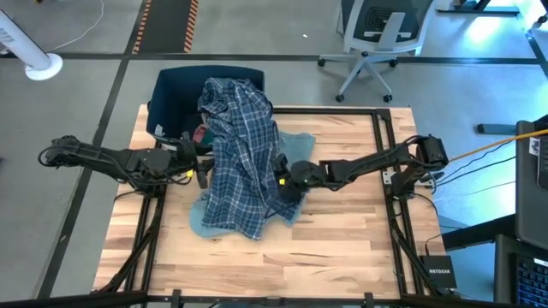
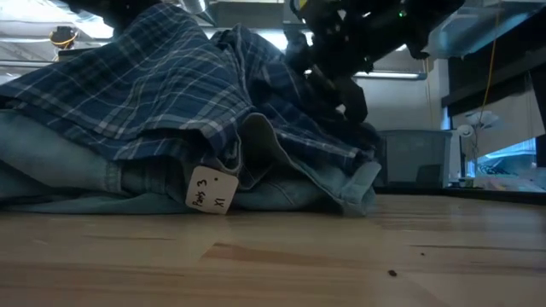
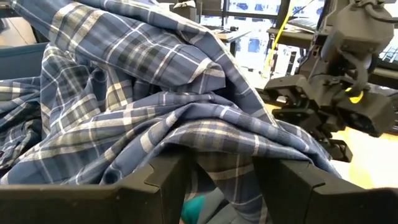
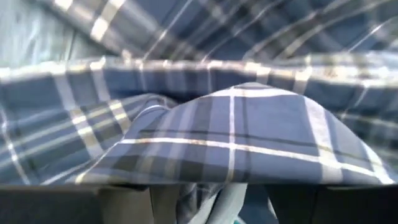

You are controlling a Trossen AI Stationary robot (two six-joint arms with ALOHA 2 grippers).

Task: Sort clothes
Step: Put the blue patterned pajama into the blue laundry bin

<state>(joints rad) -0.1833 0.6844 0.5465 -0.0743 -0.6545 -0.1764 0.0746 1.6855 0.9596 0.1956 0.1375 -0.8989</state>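
Plaid shirt [image 1: 240,154], draped from bin [image 1: 171,98] across grey-blue garment [image 1: 295,145] on surface [image 1: 342,248], flanked by left gripper [image 1: 202,168] and right gripper [image 1: 281,180], both part open.

Handwritten "Pants 3 XL" on white tag [image 2: 212,190]; "NETGEAR" on black box [image 1: 437,271]

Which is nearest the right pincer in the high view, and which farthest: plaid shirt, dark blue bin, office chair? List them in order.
Measured from the right pincer:
1. Plaid shirt: touching the pincer, mid-table.
2. Dark blue bin: at the table's far left corner.
3. Office chair: on the floor beyond the table.
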